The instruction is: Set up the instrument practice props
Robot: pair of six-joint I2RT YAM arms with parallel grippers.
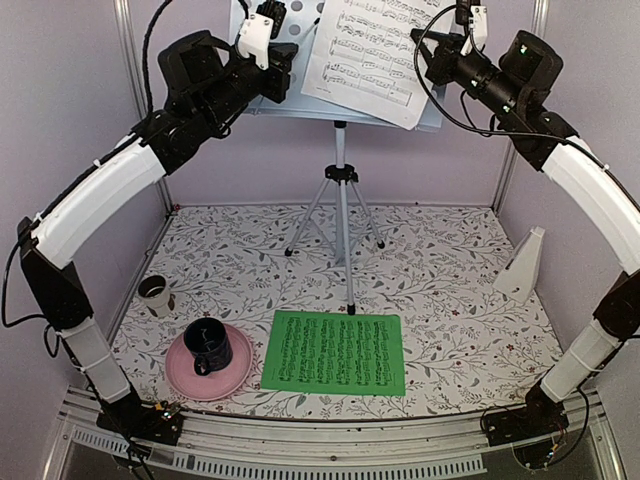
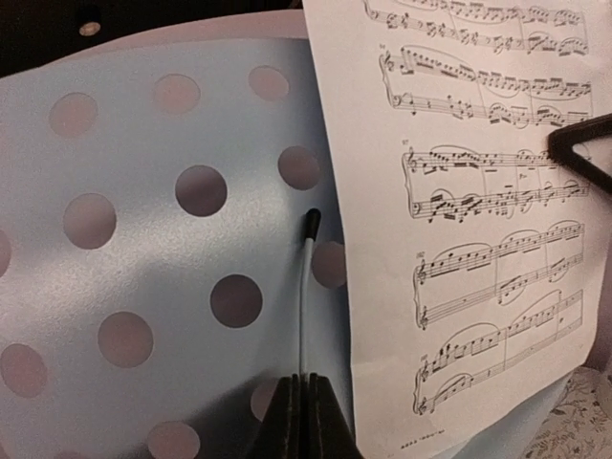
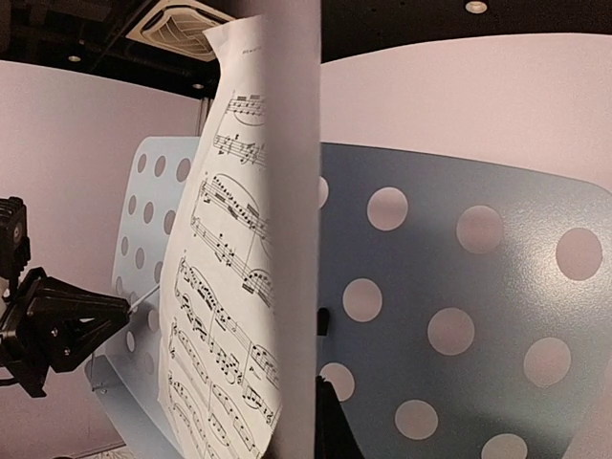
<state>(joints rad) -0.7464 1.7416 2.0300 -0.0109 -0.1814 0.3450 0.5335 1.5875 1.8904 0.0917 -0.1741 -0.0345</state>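
Observation:
The pale-blue perforated music stand [image 1: 300, 108] tops a silver tripod [image 1: 341, 215] at the back centre. A white sheet of music [image 1: 365, 55] leans on it, tilted. My left gripper [image 1: 288, 76] is at the stand's left half; in the left wrist view it [image 2: 306, 378] is shut on the stand's thin wire page holder [image 2: 305, 287]. My right gripper [image 1: 420, 45] is shut on the white sheet's right edge [image 3: 296, 239], which curls away from the stand [image 3: 516, 287]. The green sheet of music [image 1: 335, 352] lies flat at the front. The white pyramid metronome [image 1: 525, 265] stands at the right.
A dark mug [image 1: 208, 345] sits on a pink plate [image 1: 235, 378] at the front left, with a small beige cup [image 1: 155, 295] behind it. The tripod's legs spread over the middle of the floral tabletop [image 1: 450, 300]. Purple walls close in the back and sides.

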